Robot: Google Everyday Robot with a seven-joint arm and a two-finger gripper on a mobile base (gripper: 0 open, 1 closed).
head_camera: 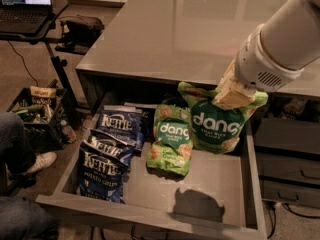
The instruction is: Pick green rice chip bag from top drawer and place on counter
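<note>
My gripper (231, 95) comes down from the upper right and is shut on the top edge of a green rice chip bag (216, 122). The bag hangs above the open top drawer (210, 181), near its back right, just below the counter's (190, 29) front edge. Its shadow falls on the drawer floor. A second green rice chip bag (170, 140) lies in the middle of the drawer, leaning up toward the back.
Three blue Kettle chip bags (107, 156) lie in the drawer's left half. Dark drawer fronts (287, 156) stand to the right. A black crate (37, 116), a laptop stand (35, 9) and a person's legs (20, 174) are at the left.
</note>
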